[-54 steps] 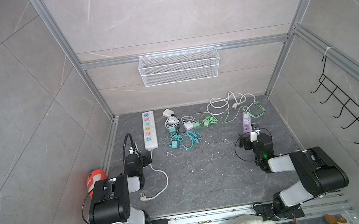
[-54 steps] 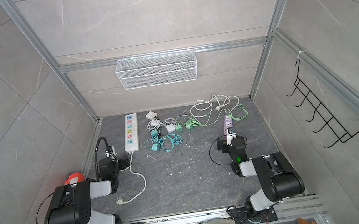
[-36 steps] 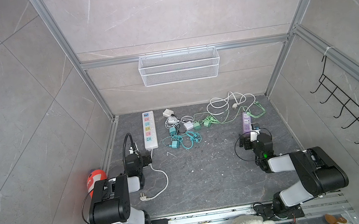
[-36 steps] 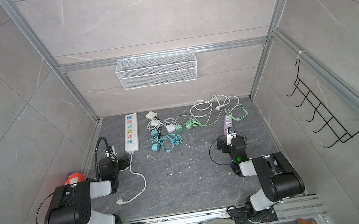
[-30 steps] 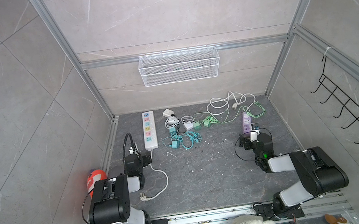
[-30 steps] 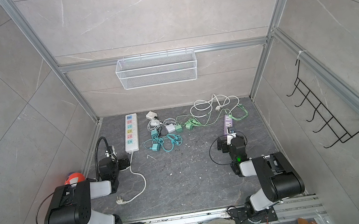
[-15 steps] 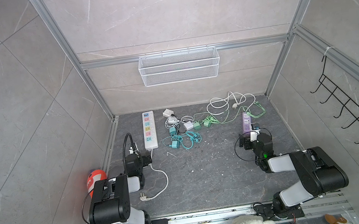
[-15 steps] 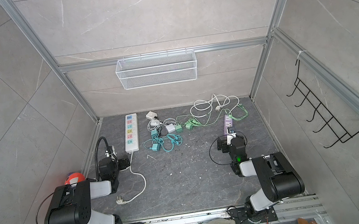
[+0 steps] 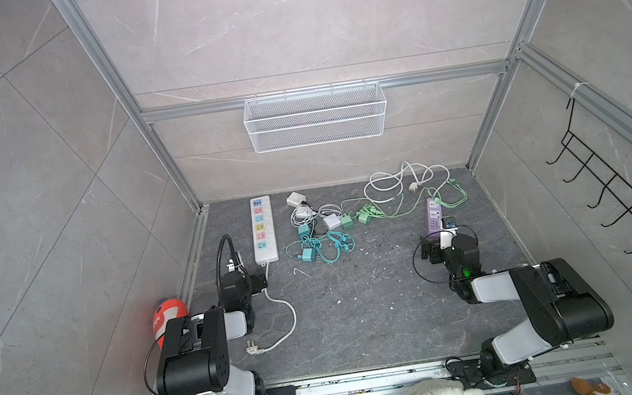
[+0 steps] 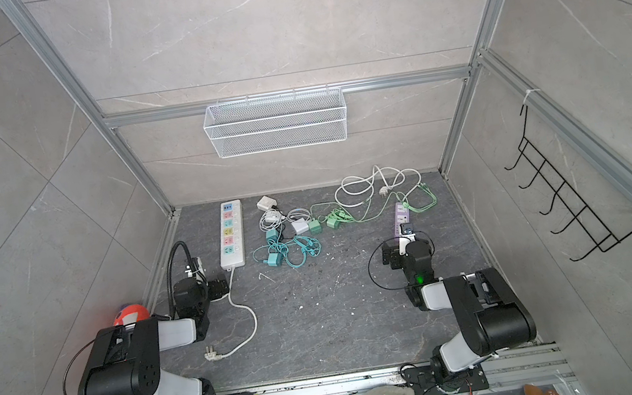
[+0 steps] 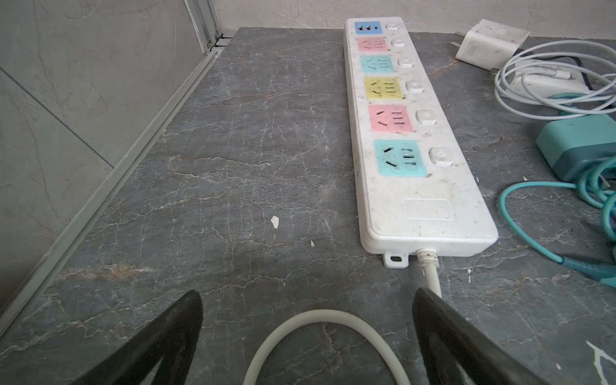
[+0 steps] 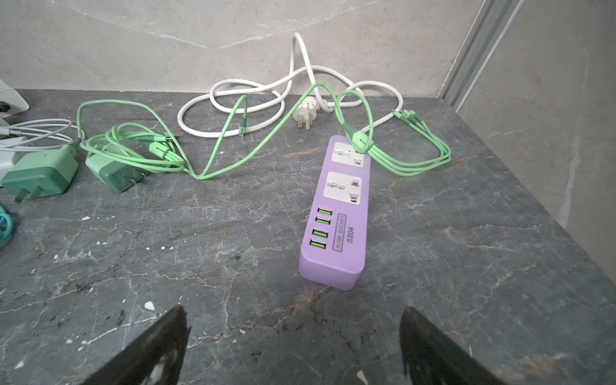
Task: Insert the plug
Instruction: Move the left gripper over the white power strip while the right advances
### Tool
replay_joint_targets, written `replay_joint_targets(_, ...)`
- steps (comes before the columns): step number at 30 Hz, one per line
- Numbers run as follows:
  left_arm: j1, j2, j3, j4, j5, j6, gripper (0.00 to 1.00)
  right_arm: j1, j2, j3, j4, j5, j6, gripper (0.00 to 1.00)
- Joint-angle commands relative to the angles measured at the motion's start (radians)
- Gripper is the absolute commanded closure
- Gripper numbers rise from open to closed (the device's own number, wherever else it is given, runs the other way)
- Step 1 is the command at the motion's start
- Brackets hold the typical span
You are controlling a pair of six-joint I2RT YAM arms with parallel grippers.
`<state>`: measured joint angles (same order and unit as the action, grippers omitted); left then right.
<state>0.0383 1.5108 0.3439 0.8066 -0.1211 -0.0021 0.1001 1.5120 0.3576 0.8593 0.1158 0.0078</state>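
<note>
**Left gripper** (image 11: 306,300): jaws wide apart, nothing clamped. It sits low over the floor (image 11: 233,166), just short of the near end of the white power strip (image 11: 416,186). The strip's white cord (image 11: 320,316) loops on the floor between the fingers (image 11: 180,323) and passes behind one of them. Contact cannot be told.

**Right gripper** (image 12: 292,313): jaws wide apart, nothing clamped, low over the floor. The purple power strip (image 12: 336,253) lies just beyond the fingertips, apart from them. A green cable (image 12: 356,136) lies across its far end.

**Plugs:** the white strip's three-pin plug (image 9: 253,348) lies loose on the near floor beside the left arm. Two green chargers (image 12: 115,173) lie left of the purple strip. A second white plug (image 12: 305,116) lies beyond the purple strip, by the far wall.

**Edges:** the left wall rail (image 11: 133,150) runs close on the left of the left gripper. The right wall (image 12: 550,133) stands close on the right of the purple strip. The middle floor between the two arms is open.
</note>
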Motion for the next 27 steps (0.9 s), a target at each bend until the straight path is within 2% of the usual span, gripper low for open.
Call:
replay_joint_targets(1, -0.007, -0.047, 0.04, -0.023, -0.038, -0.014, 0.0, 0.006, -0.069, 0.038, -0.092, 0.022, 0.003, 0.01)
replay_joint_targets(5, -0.008, -0.113, 0.166, -0.321, -0.057, -0.042, 0.0, 0.007, -0.16, 0.063, -0.207, 0.028, 0.002, 0.01)
replay_joint_targets(9, -0.034, -0.165, 0.159, -0.353, -0.094, -0.046, 0.0, 0.007, -0.251, 0.119, -0.367, 0.022, 0.033, 0.01)
replay_joint_targets(14, -0.039, -0.306, 0.164, -0.492, -0.128, -0.162, 0.0, 0.018, -0.262, 0.336, -0.809, -0.036, 0.14, 0.01)
replay_joint_targets(17, -0.038, -0.393, 0.195, -0.638, -0.104, -0.237, 0.0, 0.08, -0.242, 0.424, -0.988, -0.051, 0.155, 0.01)
replay_joint_targets(20, -0.038, -0.438, 0.252, -0.817, -0.062, -0.319, 0.0, 0.173, -0.239, 0.482, -1.126, 0.012, 0.186, 0.01)
replay_joint_targets(22, -0.038, -0.439, 0.286, -0.921, -0.026, -0.387, 0.0, 0.237, -0.241, 0.518, -1.22, 0.062, 0.228, 0.01)
replay_joint_targets(27, -0.038, -0.373, 0.365, -1.108, 0.052, -0.447, 0.0, 0.37, -0.287, 0.556, -1.366, 0.186, 0.314, 0.01)
